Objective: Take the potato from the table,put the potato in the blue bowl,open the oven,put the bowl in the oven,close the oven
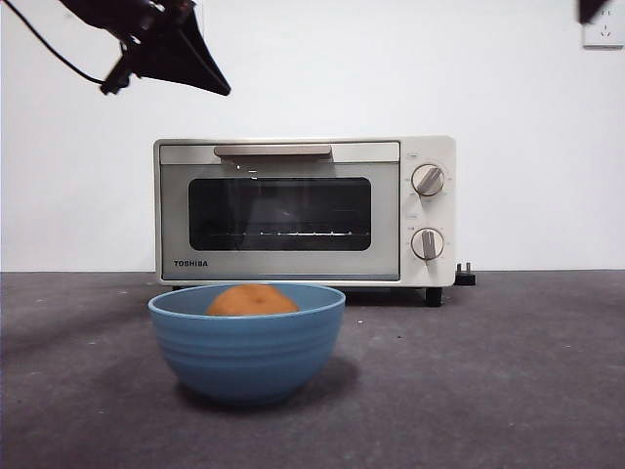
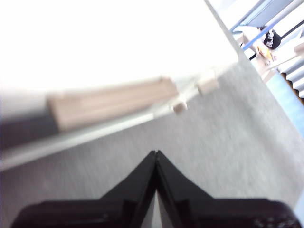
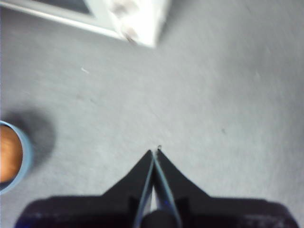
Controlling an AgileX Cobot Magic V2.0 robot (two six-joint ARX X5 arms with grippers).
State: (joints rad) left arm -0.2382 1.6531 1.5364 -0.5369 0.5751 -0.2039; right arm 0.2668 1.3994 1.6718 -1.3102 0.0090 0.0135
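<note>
Front view: potato (image 1: pixel 251 300) in bowl (image 1: pixel 246 342), left pincer (image 1: pixel 223 90) high above.

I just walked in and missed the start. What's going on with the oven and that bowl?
The potato already sits in the blue bowl, which stands on the table in front of the oven. The oven door is shut. The left claw, jaws together and holding nothing, is up near the oven's top and handle, so opening the door looks like the next step. The right claw, also shut and empty, hovers over bare table beside the bowl.
</note>
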